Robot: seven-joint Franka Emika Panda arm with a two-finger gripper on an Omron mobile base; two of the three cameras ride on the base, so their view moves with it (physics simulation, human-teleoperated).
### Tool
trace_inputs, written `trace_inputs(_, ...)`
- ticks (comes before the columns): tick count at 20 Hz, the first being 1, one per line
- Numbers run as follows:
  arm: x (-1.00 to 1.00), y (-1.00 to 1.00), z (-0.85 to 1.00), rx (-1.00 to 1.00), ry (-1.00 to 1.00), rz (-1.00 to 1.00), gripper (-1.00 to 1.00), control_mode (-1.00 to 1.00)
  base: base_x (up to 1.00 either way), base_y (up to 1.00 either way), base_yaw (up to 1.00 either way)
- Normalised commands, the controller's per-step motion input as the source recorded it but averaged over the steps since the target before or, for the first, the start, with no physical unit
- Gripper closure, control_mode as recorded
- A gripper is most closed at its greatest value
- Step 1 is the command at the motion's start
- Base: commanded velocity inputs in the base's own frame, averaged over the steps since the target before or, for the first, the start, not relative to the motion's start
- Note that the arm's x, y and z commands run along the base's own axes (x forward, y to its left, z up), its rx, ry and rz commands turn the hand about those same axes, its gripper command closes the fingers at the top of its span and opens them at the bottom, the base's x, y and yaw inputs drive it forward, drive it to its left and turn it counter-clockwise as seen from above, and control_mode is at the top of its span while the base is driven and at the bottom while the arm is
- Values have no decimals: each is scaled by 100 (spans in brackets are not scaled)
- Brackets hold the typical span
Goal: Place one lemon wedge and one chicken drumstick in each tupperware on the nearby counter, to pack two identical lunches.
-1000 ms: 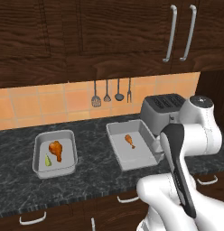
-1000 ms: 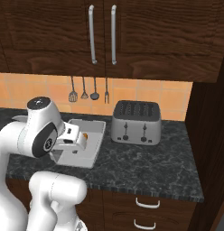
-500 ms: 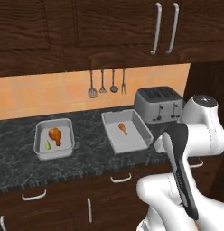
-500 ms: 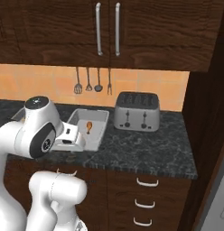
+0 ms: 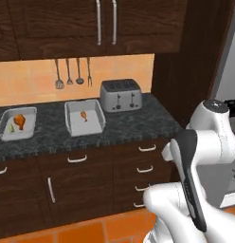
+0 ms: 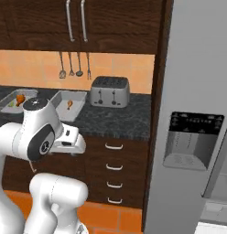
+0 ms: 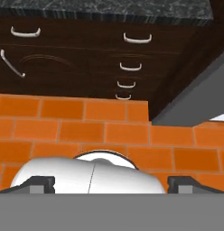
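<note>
Toward the left of the frame, one tupperware (image 5: 84, 117) held only a chicken drumstick (image 5: 84, 115), lacking its lemon wedge, so the gripper (image 7: 111, 182) hung empty, fingers apart.

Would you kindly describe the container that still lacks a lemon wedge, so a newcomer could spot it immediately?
Start at the silver four-slot toaster on the dark speckled stone counter. Just left of it sits a shallow light-grey rectangular tupperware. It holds only an orange-brown chicken drumstick, whereas the far-left twin container also holds a pale wedge.
</note>
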Motion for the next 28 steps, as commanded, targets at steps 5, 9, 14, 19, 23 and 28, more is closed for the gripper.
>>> trace_inputs(5, 0, 0, 0, 0, 0, 0, -100, 100, -25, -100, 3)
trace_inputs(9, 0, 0, 0, 0, 0, 0, -100, 100, 0, -73, 0)
trace_inputs(14, 0, 0, 0, 0, 0, 0, -100, 100, 0, -75, 0)
trace_inputs(19, 0, 0, 0, 0, 0, 0, -100, 100, 3, -63, -16)
trace_inputs(23, 0, 0, 0, 0, 0, 0, -100, 100, 19, -72, -22)
trace_inputs(28, 0, 0, 0, 0, 0, 0, -100, 100, 61, -67, -6)
